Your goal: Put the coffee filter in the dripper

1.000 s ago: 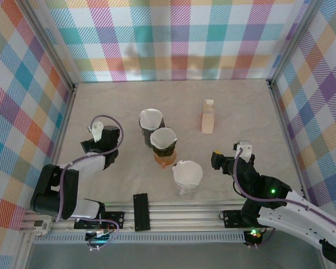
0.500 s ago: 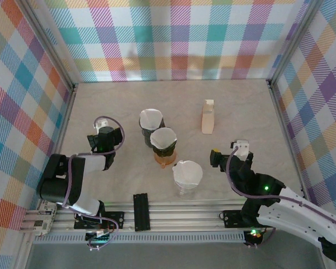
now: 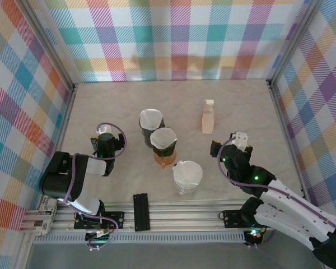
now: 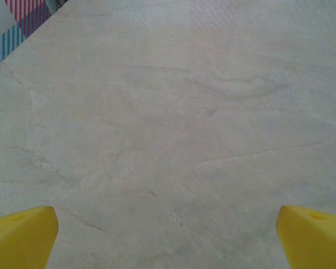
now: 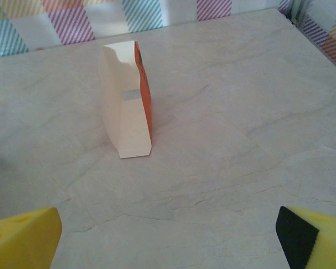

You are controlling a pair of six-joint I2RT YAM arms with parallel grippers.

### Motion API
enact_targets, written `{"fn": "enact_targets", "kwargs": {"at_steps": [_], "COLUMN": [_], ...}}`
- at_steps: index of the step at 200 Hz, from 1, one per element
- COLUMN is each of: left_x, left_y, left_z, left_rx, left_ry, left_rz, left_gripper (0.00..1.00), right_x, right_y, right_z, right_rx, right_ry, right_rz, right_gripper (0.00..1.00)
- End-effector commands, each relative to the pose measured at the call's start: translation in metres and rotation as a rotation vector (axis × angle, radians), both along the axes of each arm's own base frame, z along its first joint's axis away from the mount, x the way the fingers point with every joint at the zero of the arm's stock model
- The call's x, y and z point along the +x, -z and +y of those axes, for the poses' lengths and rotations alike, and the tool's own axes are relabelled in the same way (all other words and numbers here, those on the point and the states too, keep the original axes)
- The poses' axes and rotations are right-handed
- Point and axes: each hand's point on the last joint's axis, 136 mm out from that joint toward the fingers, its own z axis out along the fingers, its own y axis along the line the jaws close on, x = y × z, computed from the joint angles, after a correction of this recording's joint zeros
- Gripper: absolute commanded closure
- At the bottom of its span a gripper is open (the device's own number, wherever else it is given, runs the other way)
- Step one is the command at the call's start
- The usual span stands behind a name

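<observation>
Drippers stand three in a diagonal line at mid-table: a dark dripper farthest, an orange dripper just beside it, a clear dripper nearest the arms, each with a white paper filter seated in its cone. To their right, well apart, a cream holder with an orange side stands upright. The right gripper faces that holder, jaws spread wide and empty. The left gripper, equally wide and empty, hovers over bare marbled table left of the drippers.
</observation>
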Motion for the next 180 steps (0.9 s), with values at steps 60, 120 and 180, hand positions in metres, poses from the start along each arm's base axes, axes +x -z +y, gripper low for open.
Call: {"fn": "enact_targets", "kwargs": {"at_steps": [60, 120, 180], "left_x": [0.009, 0.010, 0.010], "left_y": [-0.013, -0.013, -0.012], "left_z": [0.002, 0.002, 0.003], "left_rx": [-0.015, -0.020, -0.023], "left_ry": [0.004, 0.006, 0.005], "left_rz": [-0.047, -0.045, -0.039], "left_gripper": [0.00, 0.00, 0.00], "right_x": [0.063, 0.113, 0.130], "right_y": [-0.033, 0.001, 0.046], "right_z": [-0.015, -0.016, -0.056], "right_rx": [-0.086, -0.176, -0.195], "right_ry": [0.043, -0.067, -0.072], "right_rz": [-0.182, -0.142, -0.058], "right_gripper": [0.01, 0.01, 0.01]}}
